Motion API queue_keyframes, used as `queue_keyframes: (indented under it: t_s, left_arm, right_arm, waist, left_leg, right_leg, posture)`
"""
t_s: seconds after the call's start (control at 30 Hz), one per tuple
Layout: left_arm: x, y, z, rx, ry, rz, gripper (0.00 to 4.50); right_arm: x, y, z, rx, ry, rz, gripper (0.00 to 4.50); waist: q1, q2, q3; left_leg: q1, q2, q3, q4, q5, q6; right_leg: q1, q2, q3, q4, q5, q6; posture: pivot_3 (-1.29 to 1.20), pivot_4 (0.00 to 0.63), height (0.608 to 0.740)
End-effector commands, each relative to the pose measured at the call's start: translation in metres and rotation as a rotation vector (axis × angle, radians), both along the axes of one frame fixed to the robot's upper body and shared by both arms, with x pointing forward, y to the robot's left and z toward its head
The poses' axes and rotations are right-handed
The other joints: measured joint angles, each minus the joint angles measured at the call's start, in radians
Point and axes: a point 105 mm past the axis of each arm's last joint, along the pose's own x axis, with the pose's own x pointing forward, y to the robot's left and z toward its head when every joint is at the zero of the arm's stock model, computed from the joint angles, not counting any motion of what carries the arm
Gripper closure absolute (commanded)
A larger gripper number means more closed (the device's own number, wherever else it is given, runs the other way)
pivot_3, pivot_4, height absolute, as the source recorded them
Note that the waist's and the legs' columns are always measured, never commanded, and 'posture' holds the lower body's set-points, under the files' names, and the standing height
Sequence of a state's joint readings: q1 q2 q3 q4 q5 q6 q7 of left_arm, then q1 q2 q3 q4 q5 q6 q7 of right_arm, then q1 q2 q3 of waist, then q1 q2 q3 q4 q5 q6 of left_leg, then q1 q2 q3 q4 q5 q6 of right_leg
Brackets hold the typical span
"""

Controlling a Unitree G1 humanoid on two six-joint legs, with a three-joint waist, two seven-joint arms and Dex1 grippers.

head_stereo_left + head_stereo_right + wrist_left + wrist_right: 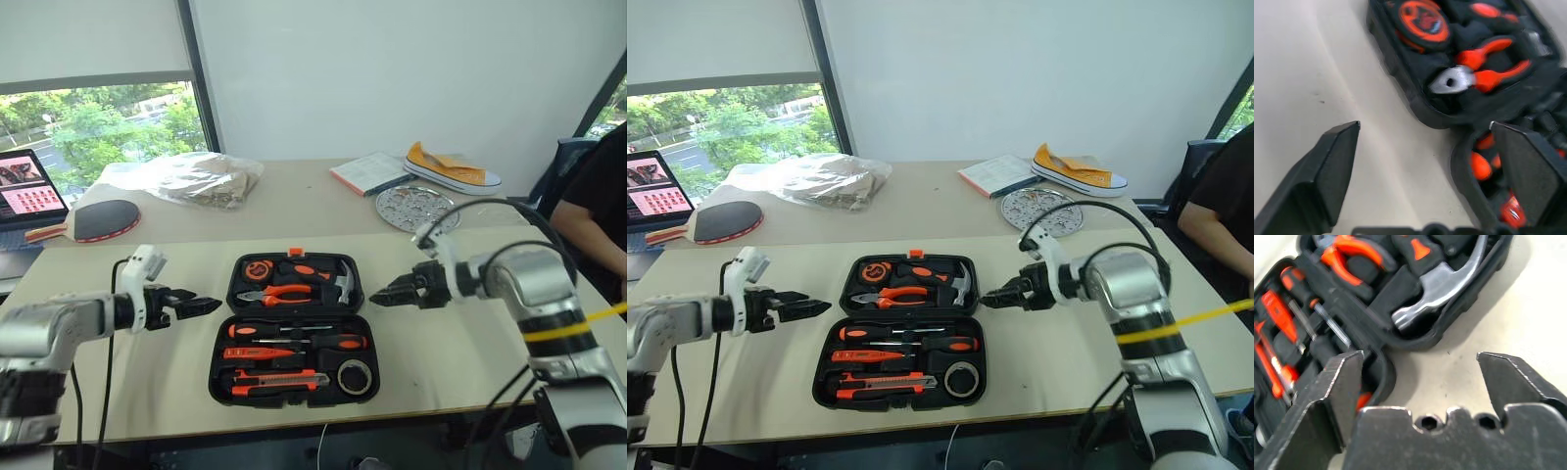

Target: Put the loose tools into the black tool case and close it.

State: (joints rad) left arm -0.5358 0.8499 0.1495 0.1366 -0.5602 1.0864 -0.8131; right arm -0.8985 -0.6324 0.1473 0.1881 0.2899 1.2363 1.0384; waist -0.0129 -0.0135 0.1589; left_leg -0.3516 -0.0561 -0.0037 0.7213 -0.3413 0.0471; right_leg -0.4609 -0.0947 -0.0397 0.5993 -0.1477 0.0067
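The black tool case (294, 328) lies wide open and flat on the pale desk (127, 372), between the two arms. Its far half holds the round orange tape measure (257, 269), the orange-handled pliers (279, 294) and the steel hammer (345, 282). Its near half holds the loose tools, all seated in the moulded slots: two black-and-orange screwdrivers (294, 340), a thin orange screwdriver (257, 353), the utility knife (279, 383) along the near edge, and the dark tape roll (354, 376) in the near right corner. A small orange latch (294, 253) shows at the case's far rim.

The left claw (201, 305) hovers just off the left side of the case, above the desk, its two black fingers (1327, 166) spread apart and grasping nothing. The right claw (384, 296) hangs just off the right side, near the hammer, its fingers (1337, 387) likewise released with bare desk between them.

On the far desk lie a table-tennis bat (98, 220), a clear plastic bag (201, 178), a book (370, 173), a yellow shoe (451, 166) and a round metal plate (407, 208). A laptop (24, 191) stands at the left edge. A person in a dark sleeve (598, 211) sits at the right.
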Motion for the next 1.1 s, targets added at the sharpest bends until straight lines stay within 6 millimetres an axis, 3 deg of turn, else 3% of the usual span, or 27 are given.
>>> queue_keyframes:
  t_s: [0.03, 0.4, 0.53, 0.63, 0.73, 0.8, 0.87, 1.0, 1.03, 1.1]
  left_arm:
    - [0.014, -0.005, 0.002, 0.018, 0.007, 0.042, 0.0]
    - [0.009, -0.012, -0.008, 0.048, 0.065, 0.02, 0.0]
    - [0.008, -0.016, -0.013, 0.05, 0.075, 0.003, 0.0]
    - [0.008, -0.016, -0.019, 0.061, 0.091, 0.011, 0.0]
    - [0.008, -0.016, -0.022, 0.06, 0.1, 0.018, 0.77]
    - [0.008, -0.016, -0.024, 0.047, 0.103, 0.029, 1.61]
    - [0.009, -0.015, -0.025, 0.035, 0.101, 0.044, 2.29]
    - [0.009, -0.01, -0.026, -0.037, 0.068, 0.094, 3.77]
    - [0.011, -0.012, -0.02, -0.082, 0.008, 0.088, 4.14]
    - [0.015, -0.013, -0.006, -0.153, -0.096, 0.095, 4.47]
  right_arm:
    - [0.016, 0.006, 0.003, -0.026, -0.019, -0.068, 0.31]
    - [0.034, 0.017, -0.019, -0.122, -0.016, -0.087, 0.31]
    - [0.034, 0.017, -0.027, -0.163, 0.011, -0.075, 1.3]
    - [0.037, 0.018, -0.03, -0.168, 0.013, -0.085, 2.37]
    - [0.041, 0.02, -0.032, -0.161, 0.018, -0.104, 3.41]
    - [0.044, 0.023, -0.035, -0.15, 0.028, -0.119, 4.12]
    - [0.047, 0.025, -0.038, -0.147, 0.034, -0.125, 4.5]
    - [0.05, 0.033, -0.023, -0.059, -0.064, -0.072, 4.5]
    - [0.051, 0.036, -0.012, -0.009, -0.139, -0.043, 4.5]
    - [0.052, 0.038, 0.006, 0.062, -0.271, -0.001, 4.5]
  waist:
    - [-0.001, 0.0, 0.0]
    - [-0.024, 0.0, 0.0]
    - [-0.029, 0.0, 0.0]
    - [-0.027, 0.0, 0.0]
    - [-0.026, 0.0, 0.0]
    - [-0.027, -0.001, -0.001]
    - [-0.027, -0.001, -0.001]
    - [-0.027, -0.002, -0.001]
    - [-0.027, -0.002, -0.001]
    - [-0.026, -0.002, -0.001]
  left_leg:
    - [0.0, 0.0, 0.0, 0.0, 0.0, 0.0]
    - [-0.003, -0.003, 0.001, -0.004, 0.001, -0.001]
    - [-0.002, -0.003, 0.001, -0.004, 0.002, -0.004]
    - [-0.001, -0.003, 0.0, -0.002, 0.002, -0.004]
    - [-0.001, -0.003, -0.001, 0.0, 0.002, -0.004]
    - [0.001, -0.003, -0.001, 0.0, 0.002, -0.004]
    - [0.005, -0.003, -0.001, 0.0, 0.002, -0.004]
    - [0.01, -0.003, -0.001, 0.001, 0.002, -0.004]
    - [0.01, -0.003, -0.001, 0.0, 0.002, -0.004]
    - [0.011, -0.003, 0.0, 0.0, 0.002, -0.004]
  right_leg:
    - [0.0, 0.0, 0.0, 0.0, 0.0, 0.0]
    - [-0.007, -0.001, -0.001, -0.002, 0.0, 0.0]
    - [-0.005, -0.001, -0.001, -0.002, 0.0, 0.0]
    - [-0.004, -0.001, -0.001, -0.001, 0.0, 0.0]
    - [-0.002, -0.002, -0.001, 0.001, 0.0, 0.001]
    - [-0.001, -0.002, 0.0, 0.003, 0.0, 0.0]
    - [0.003, -0.002, 0.001, 0.003, 0.0, 0.0]
    - [0.005, -0.004, 0.003, 0.008, 0.0, 0.0]
    - [0.005, -0.004, 0.003, 0.008, 0.0, 0.0]
    - [0.004, -0.004, 0.004, 0.01, 0.0, 0.0]
  posture:
    - [0.0, 0.15, 0.74]
    - [0.0, 0.15, 0.74]
    - [0.0, 0.15, 0.74]
    - [0.0, 0.15, 0.74]
    - [0.0, 0.15, 0.74]
    - [0.0, 0.15, 0.74]
    - [0.0, 0.15, 0.74]
    - [0.0, 0.15, 0.74]
    - [0.0, 0.15, 0.74]
    - [0.0, 0.15, 0.74]
